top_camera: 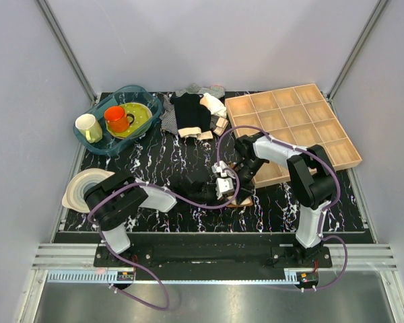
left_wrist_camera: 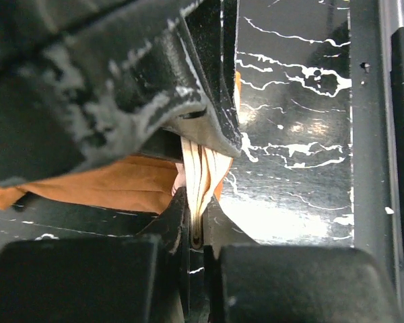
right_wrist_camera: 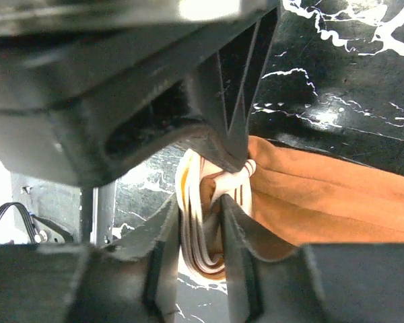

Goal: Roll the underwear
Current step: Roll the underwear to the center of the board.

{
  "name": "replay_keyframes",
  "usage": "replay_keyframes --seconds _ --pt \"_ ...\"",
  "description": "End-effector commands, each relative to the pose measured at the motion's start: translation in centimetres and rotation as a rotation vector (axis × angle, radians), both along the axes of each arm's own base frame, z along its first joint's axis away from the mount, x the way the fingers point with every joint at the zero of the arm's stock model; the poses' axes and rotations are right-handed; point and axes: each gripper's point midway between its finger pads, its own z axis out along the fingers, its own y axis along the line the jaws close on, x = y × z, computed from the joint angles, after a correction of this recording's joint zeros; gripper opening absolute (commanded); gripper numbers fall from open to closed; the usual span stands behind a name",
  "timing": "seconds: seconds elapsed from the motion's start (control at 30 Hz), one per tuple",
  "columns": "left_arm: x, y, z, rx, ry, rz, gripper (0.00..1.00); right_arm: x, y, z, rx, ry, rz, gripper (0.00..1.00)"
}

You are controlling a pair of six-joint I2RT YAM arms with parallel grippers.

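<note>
The underwear (right_wrist_camera: 323,202) sits at the near middle of the table (top_camera: 188,158), in the spot where both arms meet. From above it is almost wholly hidden beneath the two wrists. Only a small rust-brown sliver shows just near and right of them.

The left gripper (left_wrist_camera: 200,185) has its fingers drawn in narrow on the pale waistband (left_wrist_camera: 200,171), which is folded into several layers standing on edge between the pads. The right gripper (right_wrist_camera: 215,195) is slightly open and still opening on the same bunched band. Only the left has no free gap left. The two grips seem to lie almost side by side, so both arms are equally near the cloth and each already has its fingers on it.

From each pair of fingers the brown body of the garment trails away to one side across the dark surface. The band is therefore the held end and the legs are the loose end. Its long axis looks to run out from the pinch toward that loose end, though the pictures do not settle how this lies across the table.

With the band gathered thick at the fingers, the roll seems under way. The coming move likely depends on keeping the band square to that axis while the loose cloth is wound in.
</note>
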Motion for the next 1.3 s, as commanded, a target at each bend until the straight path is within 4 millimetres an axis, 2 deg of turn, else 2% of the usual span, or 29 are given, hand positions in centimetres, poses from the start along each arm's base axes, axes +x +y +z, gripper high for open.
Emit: replay_keyframes --seconds 0.0,0.07,0.2,0.37,0.53,0.77,0.83,0.9,0.93,1.1,1.13,1.17,1.23,1.27 --pt "0.5 -1.2 1.6 -0.063 0.076 -0.023 0.00 0.8 0.4 0.6 0.039 -0.018 -0.049 0.39" --pt "0.8 -0.8 1.2 -0.059 0.144 -0.004 0.00 1.4 0.1 1.1 0.046 -0.023 -0.099 0.48" --pt "1.0 -0.2 0.2 -0.039 0.258 0.005 0.00 3.5 -1.9 2.8 0.091 -0.089 -0.208 0.59" --pt "1.1 0.1 -0.8 -0.016 0.408 0.016 0.00 4.0 -3.4 4.2 0.112 -0.151 -0.262 0.63" --pt "1.3 0.0 -0.8 -0.021 0.455 0.001 0.00 4.8 -4.9 4.6 0.113 -0.193 -0.336 0.67" --pt "1.5 0.4 -0.7 -0.037 0.399 0.009 0.00 4.7 -4.6 1.8 0.088 -0.107 -0.367 0.70" --pt "1.5 0.3 -0.6 -0.042 0.400 0.011 0.00 4.8 -4.6 1.6 0.086 -0.103 -0.375 0.70" --pt "1.6 0.1 -0.6 -0.035 0.408 0.011 0.00 4.8 -4.5 2.0 0.102 -0.119 -0.367 0.70" --pt "1.4 0.3 -1.2 -0.011 0.439 0.016 0.00 4.7 -4.5 2.7 0.120 -0.142 -0.363 0.71" --pt "1.2 0.0 -1.5 0.046 0.530 0.008 0.00 3.9 -4.7 5.4 0.195 -0.282 -0.287 0.72" --pt "1.2 0.0 -1.9 0.064 0.552 0.006 0.00 3.4 -4.8 6.2 0.216 -0.323 -0.264 0.72" --pt "1.5 -0.4 -1.4 0.063 0.557 0.000 0.00 2.8 -4.7 6.6 0.241 -0.338 -0.238 0.72" --pt "1.4 -0.3 -1.5 0.090 0.606 0.000 0.00 1.6 -4.7 6.9 0.289 -0.412 -0.152 0.74" --pt "2.0 -0.6 -1.4 0.091 0.617 0.004 0.00 1.2 -4.6 6.8 0.299 -0.439 -0.121 0.76"
